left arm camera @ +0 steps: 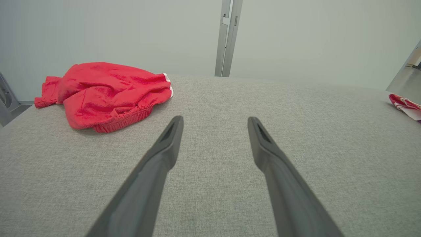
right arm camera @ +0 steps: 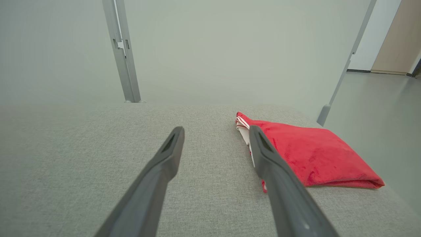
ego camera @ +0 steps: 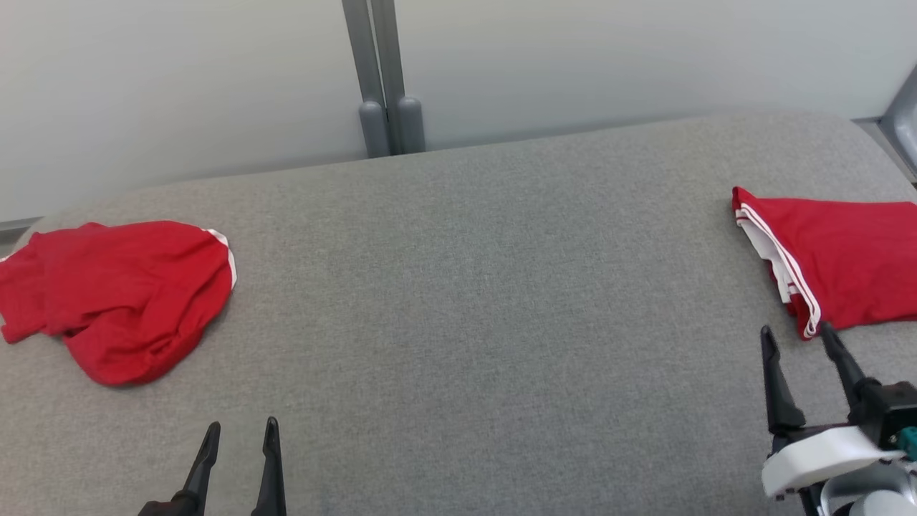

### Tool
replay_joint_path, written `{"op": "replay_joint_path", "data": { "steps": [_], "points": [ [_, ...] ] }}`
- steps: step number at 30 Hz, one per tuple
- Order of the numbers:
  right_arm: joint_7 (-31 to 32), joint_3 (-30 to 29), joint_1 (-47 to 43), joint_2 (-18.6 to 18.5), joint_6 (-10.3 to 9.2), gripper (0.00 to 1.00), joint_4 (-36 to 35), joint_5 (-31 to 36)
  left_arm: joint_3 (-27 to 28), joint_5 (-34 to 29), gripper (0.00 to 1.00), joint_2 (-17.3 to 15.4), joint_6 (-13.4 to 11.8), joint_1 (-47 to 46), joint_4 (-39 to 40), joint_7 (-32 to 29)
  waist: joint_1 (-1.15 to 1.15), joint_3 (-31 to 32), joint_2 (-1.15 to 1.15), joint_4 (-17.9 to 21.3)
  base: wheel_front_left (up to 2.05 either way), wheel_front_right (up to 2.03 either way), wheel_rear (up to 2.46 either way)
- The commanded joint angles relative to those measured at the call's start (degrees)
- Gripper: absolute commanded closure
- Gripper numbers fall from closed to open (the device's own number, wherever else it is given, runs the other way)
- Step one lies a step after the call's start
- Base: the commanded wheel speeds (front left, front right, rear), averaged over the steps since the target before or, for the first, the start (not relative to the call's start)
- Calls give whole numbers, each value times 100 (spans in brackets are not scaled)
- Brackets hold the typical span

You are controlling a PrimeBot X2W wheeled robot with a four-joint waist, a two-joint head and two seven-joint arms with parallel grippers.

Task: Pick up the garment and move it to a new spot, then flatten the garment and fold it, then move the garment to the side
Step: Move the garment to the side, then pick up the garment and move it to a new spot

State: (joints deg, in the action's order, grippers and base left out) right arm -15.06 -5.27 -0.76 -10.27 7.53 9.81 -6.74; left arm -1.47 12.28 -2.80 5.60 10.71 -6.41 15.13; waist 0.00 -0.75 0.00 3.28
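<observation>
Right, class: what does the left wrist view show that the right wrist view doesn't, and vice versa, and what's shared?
Left wrist alone: crumpled red garment, open left gripper. Right wrist alone: open right gripper, a beige door. Shared: grey table, wall post, and the folded red garment, just its corner in the left wrist view.

Bare grey surface [ego camera: 487, 287] ahead of your left gripper [ego camera: 242, 423], crumpled red garment [ego camera: 122, 294] off to its left, folded red garment [ego camera: 852, 265] just beside the outer finger of your right gripper [ego camera: 796, 328]
</observation>
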Motion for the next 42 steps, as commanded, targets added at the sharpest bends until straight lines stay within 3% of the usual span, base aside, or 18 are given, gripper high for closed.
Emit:
{"op": "replay_joint_path", "data": {
  "steps": [1,9,22,26,35,42],
  "points": [
    [-14,-5,-140,99,-8,0,-35,46,16,-58,0,-20,39,68,-45,1,0,298,0,-249,0,0,0],
    [-14,-57,-566,548,-8,0,-9,186,40,-97,0,-19,103,46,-175,1,0,352,0,-384,0,0,0],
    [-14,12,-568,679,-8,0,-68,203,76,-111,0,-19,158,13,-98,1,0,307,0,-481,0,0,0],
    [-14,89,-570,685,-8,0,-109,161,100,-110,0,-20,162,57,-66,1,0,342,0,-847,0,0,0],
    [-14,429,-477,705,-8,0,-17,81,256,-99,0,-18,142,353,-22,1,0,463,0,-2126,0,0,0],
    [-14,630,-375,646,-8,0,63,27,439,-126,0,-18,168,510,48,1,0,479,0,-2499,0,0,0]
  ]
}}
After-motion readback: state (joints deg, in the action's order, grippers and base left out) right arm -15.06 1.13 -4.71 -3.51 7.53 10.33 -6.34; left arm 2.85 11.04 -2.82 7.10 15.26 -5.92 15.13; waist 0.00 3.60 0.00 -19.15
